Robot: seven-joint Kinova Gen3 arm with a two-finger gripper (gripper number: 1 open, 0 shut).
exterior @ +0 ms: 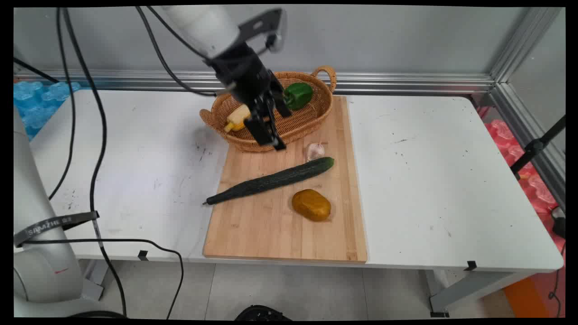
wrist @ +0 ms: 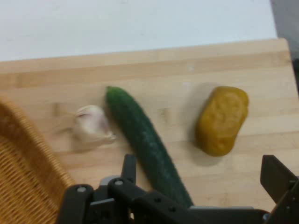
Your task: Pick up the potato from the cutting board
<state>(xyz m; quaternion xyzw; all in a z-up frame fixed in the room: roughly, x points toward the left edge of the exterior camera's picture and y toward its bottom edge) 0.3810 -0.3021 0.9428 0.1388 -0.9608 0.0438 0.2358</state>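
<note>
- The gripper (exterior: 274, 135) was wide open and held nothing, above the basket's (exterior: 311, 119) near edge.
- A green pepper (exterior: 298, 95) and a yellow piece (exterior: 238, 118) lay in the basket.
- The garlic (wrist: 92, 123), cucumber (wrist: 142, 142) and potato (wrist: 222, 119) lay outside the basket.

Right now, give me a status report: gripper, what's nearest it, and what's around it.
Gripper open, empty, above basket's front edge. Cucumber nearest, on cutting board. Garlic and potato beside cucumber.

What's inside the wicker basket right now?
The basket holds a green pepper and a yellowish vegetable. The gripper covers the middle, so anything there is hidden.
</note>
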